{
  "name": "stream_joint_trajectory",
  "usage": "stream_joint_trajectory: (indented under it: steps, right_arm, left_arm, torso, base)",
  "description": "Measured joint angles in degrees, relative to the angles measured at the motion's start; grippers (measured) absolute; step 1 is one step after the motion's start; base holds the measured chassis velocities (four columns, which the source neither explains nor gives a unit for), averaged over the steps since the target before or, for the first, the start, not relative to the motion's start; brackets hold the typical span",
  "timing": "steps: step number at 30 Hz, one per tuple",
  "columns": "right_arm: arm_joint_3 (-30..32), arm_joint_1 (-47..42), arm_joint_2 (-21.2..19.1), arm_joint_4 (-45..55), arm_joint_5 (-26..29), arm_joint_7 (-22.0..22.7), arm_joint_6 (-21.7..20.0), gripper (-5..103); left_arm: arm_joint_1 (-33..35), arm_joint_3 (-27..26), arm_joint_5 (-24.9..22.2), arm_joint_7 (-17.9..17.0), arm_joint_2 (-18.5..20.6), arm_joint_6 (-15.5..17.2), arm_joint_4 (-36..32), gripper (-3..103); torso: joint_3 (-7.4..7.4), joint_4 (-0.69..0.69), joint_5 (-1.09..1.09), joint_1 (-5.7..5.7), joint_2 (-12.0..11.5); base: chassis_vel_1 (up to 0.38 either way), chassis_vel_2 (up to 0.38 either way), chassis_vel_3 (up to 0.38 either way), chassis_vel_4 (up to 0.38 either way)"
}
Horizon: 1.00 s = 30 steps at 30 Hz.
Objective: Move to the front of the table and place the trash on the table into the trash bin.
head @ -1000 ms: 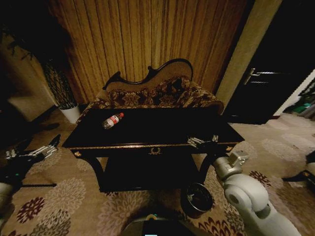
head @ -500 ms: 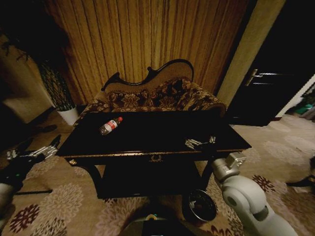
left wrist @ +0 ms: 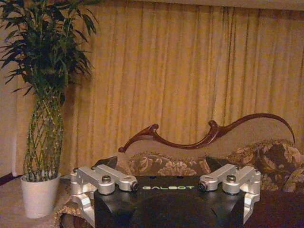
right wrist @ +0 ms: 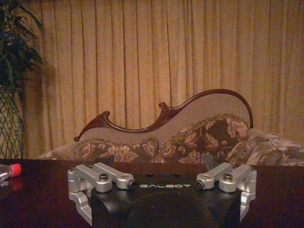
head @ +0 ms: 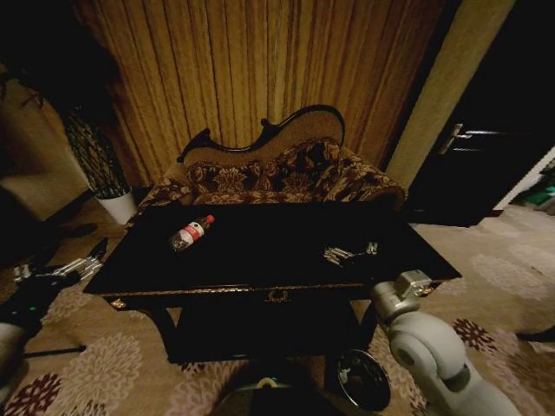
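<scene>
Worktop (head: 260, 251) is black and glossy, gold trim along the front edge, gold emblem (head: 277, 295) at front centre; legs and lower shelf mostly lost in shadow. Bottle (head: 191, 233), clear with red label, lies on its side on the left rear part of the top; in the right wrist view just its red-tipped end (right wrist: 10, 171) shows, cut off at the frame edge. Can't make out any other trash on the dark surface. Trash bin (head: 363, 380) stands on the carpet in front of the worktop's right side, partly cut by the frame bottom and just beside the right arm; rim visible, inside too dark to tell what it holds.

Right hand (head: 349, 254) hangs over the right front part of the top, well apart from the bottle, pointing at the sofa (head: 269, 173); fingers set wide, nothing between them, same in its own wrist view (right wrist: 162, 183). Left hand (head: 61, 270) sits off the worktop's left end, higher than the tabletop; its wrist view (left wrist: 166, 183) shows fingers spread wide and empty, facing the sofa back and the plant in a white pot (left wrist: 40, 194). Fingertips in both wrist views are inside the frame.
</scene>
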Motion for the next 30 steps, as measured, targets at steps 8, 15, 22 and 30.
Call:
stream_joint_trajectory:
  steps: [8,15,22,30]
  right_arm:
    - [-0.19,-0.45,0.21,-0.28,-0.23,0.63,0.96,100]
    - [-0.41,-0.86,0.42,-0.68,-0.43,0.92,1.21,100]
    - [-0.21,-1.16,0.1,-1.15,-0.61,0.93,1.47,100]
    - [-0.01,-1.23,0.17,-2.25,-0.78,0.93,1.81,100]
  left_arm:
    - [-1.36,0.81,-1.07,-0.8,3.94,0.27,1.02,100]
    - [-3.79,1.78,-2.71,0.68,11.1,0.93,7.94,100]
    - [-10.38,7.15,-2.19,2.5,18.22,1.11,14.8,100]
    - [-21.06,17.55,-2.35,-4.07,24.13,3.32,19.96,100]
  torso:
    - [-0.01,0.0,0.0,-0.03,0.01]
    - [-0.01,0.01,-0.02,-0.02,0.01]
    - [0.0,-0.01,-0.01,-0.01,0.01]
    - [0.0,0.0,-0.01,0.0,0.01]
  base:
    - [0.0,0.0,0.0,0.0]
    - [0.0,0.0,0.0,0.0]
    - [0.0,0.0,0.0,0.0]
    - [0.0,0.0,0.0,0.0]
